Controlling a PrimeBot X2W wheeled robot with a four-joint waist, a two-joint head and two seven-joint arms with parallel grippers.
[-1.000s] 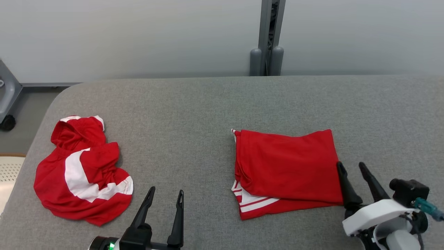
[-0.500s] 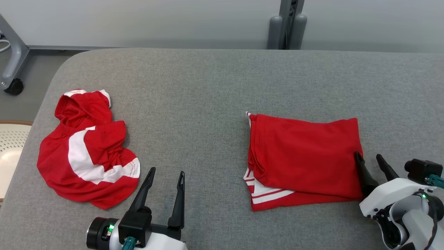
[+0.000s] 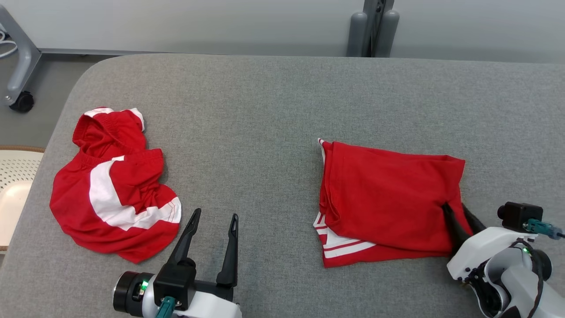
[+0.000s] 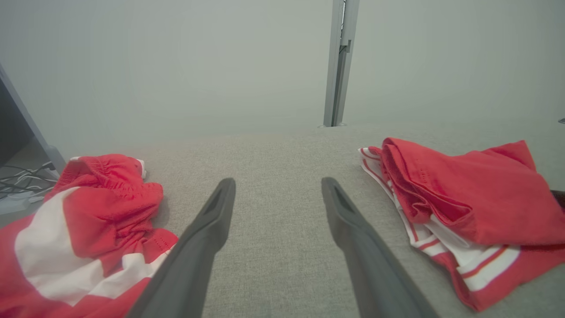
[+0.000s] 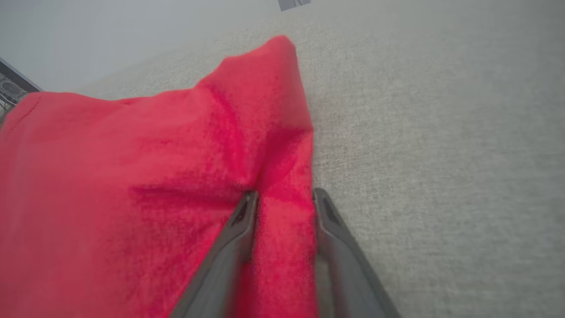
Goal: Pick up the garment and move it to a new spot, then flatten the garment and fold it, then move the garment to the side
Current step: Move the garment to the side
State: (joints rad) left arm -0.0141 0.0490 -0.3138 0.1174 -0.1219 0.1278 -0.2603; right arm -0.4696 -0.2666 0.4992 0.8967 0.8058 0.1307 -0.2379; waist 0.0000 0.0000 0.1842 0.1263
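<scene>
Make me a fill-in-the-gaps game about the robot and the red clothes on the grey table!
1. The right claw pinches the edge of the folded garment, which is ___ with white stripes.
2. The left claw holds nothing and is wide ___.
3. The crumpled garment lies on the robot's ___ side of the table.
4. Altogether, ___ garments lie on the table.

Missing words: red, open, left, two.

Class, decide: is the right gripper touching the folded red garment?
Touching. In the right wrist view, the right gripper pinches a ridge of the folded garment between its two fingers.
</scene>
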